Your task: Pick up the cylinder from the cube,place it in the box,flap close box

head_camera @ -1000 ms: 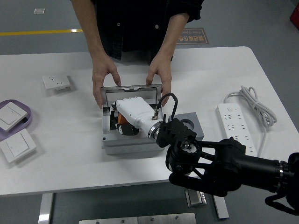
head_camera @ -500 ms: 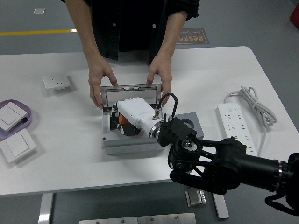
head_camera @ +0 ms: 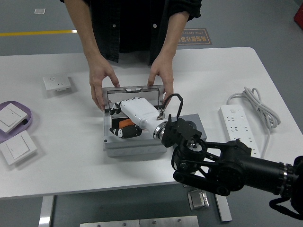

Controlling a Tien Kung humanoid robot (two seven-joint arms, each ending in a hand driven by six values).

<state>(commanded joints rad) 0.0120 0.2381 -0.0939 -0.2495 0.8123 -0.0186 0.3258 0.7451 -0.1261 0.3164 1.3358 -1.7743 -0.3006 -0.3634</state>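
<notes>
An open grey box (head_camera: pixel 135 147) sits mid-table, its lid (head_camera: pixel 135 93) raised at the back. A person across the table holds that lid with a hand (head_camera: pixel 102 80) at its left corner and a hand (head_camera: pixel 161 78) at its right corner. The orange cylinder (head_camera: pixel 126 124) is inside the box. My right hand (head_camera: pixel 137 111), white-shelled, is down in the box right over it. The hand is open, letting go of the cylinder. The grey cube (head_camera: pixel 196 124) stands against the box's right side, partly behind my black arm.
A white power strip (head_camera: pixel 235 125) with its coiled cable (head_camera: pixel 258 106) lies on the right. On the left are a wall socket (head_camera: pixel 57 83), a purple tray (head_camera: pixel 23 124) holding a switch, and a loose switch (head_camera: pixel 18 147).
My right hand has shifted slightly back toward the lid, and more of the orange cylinder shows beneath it. The person's left-side hand moved a little outward to the left.
</notes>
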